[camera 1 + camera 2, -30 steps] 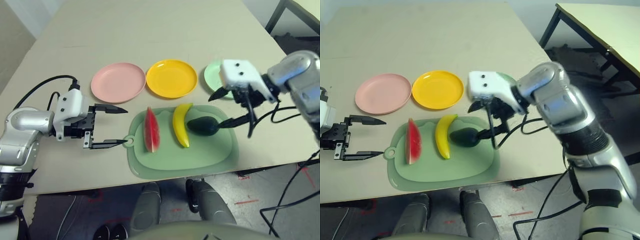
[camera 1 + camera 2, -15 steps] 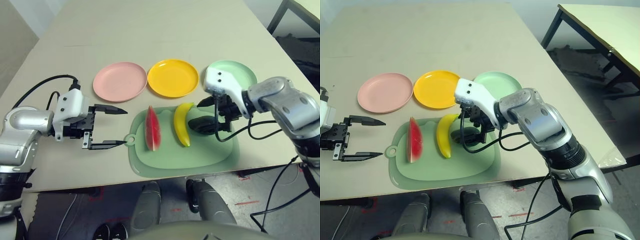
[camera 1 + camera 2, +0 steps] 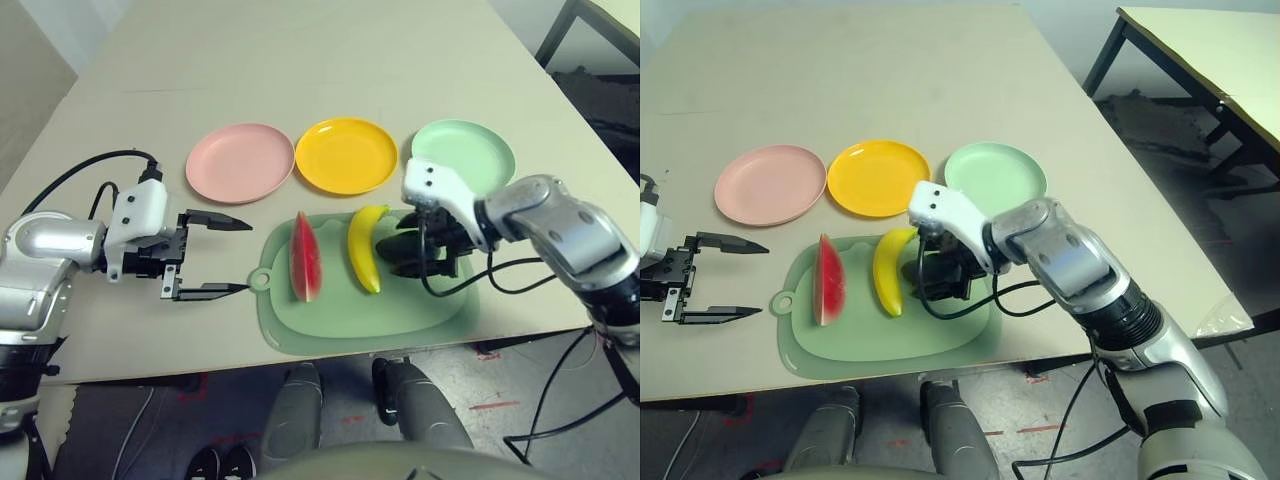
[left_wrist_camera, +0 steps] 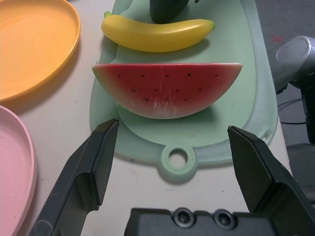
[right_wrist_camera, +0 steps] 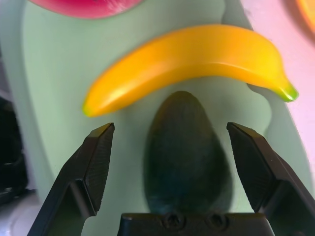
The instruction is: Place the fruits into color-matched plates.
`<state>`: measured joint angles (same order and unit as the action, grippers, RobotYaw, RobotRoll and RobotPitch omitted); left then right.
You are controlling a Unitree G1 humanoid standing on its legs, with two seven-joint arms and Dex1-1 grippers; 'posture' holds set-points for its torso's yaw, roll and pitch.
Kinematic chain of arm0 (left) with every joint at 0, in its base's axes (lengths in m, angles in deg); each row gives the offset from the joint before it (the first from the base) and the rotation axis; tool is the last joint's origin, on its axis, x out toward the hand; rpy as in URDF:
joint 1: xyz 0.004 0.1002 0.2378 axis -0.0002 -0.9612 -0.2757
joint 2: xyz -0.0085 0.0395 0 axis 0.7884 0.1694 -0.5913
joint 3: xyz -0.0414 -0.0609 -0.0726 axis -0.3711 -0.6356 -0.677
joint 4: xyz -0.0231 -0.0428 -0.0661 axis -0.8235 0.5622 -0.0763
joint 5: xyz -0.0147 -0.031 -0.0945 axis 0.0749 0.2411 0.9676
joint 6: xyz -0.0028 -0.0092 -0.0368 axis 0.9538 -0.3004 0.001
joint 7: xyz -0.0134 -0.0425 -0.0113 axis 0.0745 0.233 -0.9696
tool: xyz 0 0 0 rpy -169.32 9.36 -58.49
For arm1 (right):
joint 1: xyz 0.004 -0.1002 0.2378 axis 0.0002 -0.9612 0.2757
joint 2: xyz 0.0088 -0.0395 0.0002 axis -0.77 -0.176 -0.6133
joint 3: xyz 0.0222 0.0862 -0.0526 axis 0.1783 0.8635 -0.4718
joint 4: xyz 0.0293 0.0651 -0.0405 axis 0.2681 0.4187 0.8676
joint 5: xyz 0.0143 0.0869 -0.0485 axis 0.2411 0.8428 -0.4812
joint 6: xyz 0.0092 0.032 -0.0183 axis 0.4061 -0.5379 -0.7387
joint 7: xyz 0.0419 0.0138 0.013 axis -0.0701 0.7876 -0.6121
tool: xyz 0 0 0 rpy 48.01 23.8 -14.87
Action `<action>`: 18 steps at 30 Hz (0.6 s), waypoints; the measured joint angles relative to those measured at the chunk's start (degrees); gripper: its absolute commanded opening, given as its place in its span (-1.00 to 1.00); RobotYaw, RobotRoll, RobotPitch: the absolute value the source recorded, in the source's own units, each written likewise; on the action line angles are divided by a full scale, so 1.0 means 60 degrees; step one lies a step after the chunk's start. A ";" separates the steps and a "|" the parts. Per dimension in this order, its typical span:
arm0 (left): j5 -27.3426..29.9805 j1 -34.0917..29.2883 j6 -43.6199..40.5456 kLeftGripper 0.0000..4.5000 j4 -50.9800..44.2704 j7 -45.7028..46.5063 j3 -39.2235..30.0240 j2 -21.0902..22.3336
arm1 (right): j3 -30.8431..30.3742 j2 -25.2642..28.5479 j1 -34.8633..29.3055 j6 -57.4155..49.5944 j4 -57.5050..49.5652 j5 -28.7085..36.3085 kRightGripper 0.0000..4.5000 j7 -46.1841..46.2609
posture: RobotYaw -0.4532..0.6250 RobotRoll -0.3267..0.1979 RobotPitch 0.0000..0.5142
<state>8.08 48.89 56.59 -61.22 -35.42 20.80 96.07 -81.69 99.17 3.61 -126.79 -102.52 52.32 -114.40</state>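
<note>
Nearest: the large pale green rounded-rectangle mat (image 3: pixel 330 330) with its ring tab is lying at the near edge of the beige table (image 3: pixel 300 60), carrying all three toy fruits.

Left gripper (image 3: pixel 228 255) is hovering just left of the ring tab, black fingers spread wide, holding nothing. Through its wrist camera it is facing the red watermelon wedge with green rind (image 4: pixel 167 88), which is lying on the mat's left part.

Middle of mat: the curved yellow plastic banana (image 3: pixel 364 248) is lying just left of the dark green oval avocado (image 5: pixel 184 147), almost touching it.

Right gripper (image 5: pixel 179 162) is reaching down over the avocado, fingers parted and standing one on each side of it, not closed on it. No grip made yet, by my reading.

Far row, all three bare: pale pink round plate (image 3: pixel 240 163) on the left, yellow-orange round plate (image 3: pixel 346 155) in the middle, mint green round plate (image 3: pixel 463 153) on the right, just beyond the right arm.

Risks, as judgement:
- The avocado is smooth and rounded; a squeeze off its widest part is likely to pop it out forward or sideways.
- The banana is sitting close; the fingertips behind it may nudge or pinch it, dragging it along.
- Pressing down may shift the mat.
</note>
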 measured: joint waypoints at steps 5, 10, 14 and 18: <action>0.0000 0.0000 0.0000 1.00 0.0000 0.0001 0.0000 0.0000 | -0.0228 0.0000 -0.0137 0.0279 0.0193 -0.0187 0.99 0.0083 | -0.10 0.25 -0.25; 0.0000 -0.0030 0.0000 1.00 -0.0009 0.0004 0.0000 0.0000 | -0.0394 0.0151 -0.0144 0.0417 0.0244 -0.0319 0.99 0.0070 | -0.10 0.25 -0.26; -0.0001 -0.0052 0.0001 1.00 -0.0012 0.0005 0.0000 0.0000 | -0.0477 0.0225 -0.0156 0.0440 0.0294 -0.0404 0.87 0.0059 | -0.10 0.25 -0.25; -0.0005 -0.0051 0.0010 1.00 -0.0012 0.0006 0.0000 0.0000 | -0.0493 0.0248 -0.0155 0.0432 0.0309 -0.0405 0.49 -0.0003 | -0.11 0.25 -0.26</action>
<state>8.05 48.58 56.65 -61.29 -35.39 20.80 96.07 -84.64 100.66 2.68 -124.20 -100.67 49.89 -114.41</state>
